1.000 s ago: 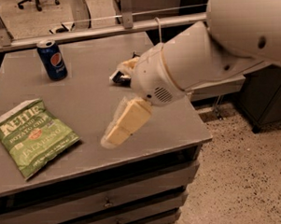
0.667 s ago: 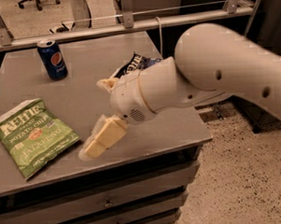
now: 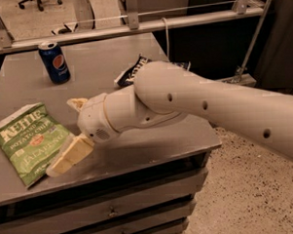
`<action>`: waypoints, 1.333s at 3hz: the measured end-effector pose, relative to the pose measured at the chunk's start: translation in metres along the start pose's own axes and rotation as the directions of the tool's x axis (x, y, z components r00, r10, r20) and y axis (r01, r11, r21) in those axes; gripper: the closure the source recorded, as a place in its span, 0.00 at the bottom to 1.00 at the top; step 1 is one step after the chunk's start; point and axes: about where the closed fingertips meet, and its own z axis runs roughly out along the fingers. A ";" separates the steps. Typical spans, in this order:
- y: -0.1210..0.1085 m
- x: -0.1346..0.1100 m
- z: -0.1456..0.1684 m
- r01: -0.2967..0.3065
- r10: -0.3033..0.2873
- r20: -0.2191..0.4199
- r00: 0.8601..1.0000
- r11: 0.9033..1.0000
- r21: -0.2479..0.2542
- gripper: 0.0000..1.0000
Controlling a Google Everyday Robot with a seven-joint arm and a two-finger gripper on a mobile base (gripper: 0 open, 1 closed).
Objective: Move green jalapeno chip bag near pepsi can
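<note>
The pincer point(image 3: 62, 136) hangs low over the worktop point(image 3: 104, 50), its two fingers spread wide at the right edge of the green bag point(image 3: 27, 141), which lies flat at the front left. The Pepsi can point(image 3: 55, 62) stands upright at the back left, well apart from it. A dark bag point(image 3: 134, 70) lies behind the arm.

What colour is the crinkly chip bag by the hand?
Light green bag, camera view; hand at its edge.

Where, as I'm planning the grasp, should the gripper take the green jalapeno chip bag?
The green jalapeno chip bag lies flat, so probably pinch its crinkled long edge facing the gripper, coming from that side, where the open gripper hovers beside it.
</note>
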 end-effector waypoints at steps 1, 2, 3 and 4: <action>-0.003 -0.002 0.026 -0.012 0.012 -0.005 1.000 1.000 -0.020 0.00; -0.003 0.003 0.044 -0.045 0.044 -0.029 0.999 0.998 -0.034 0.00; -0.001 0.012 0.054 -0.081 0.079 -0.040 0.996 0.996 -0.042 0.17; 0.000 0.016 0.059 -0.095 0.094 -0.033 0.995 0.994 -0.045 0.41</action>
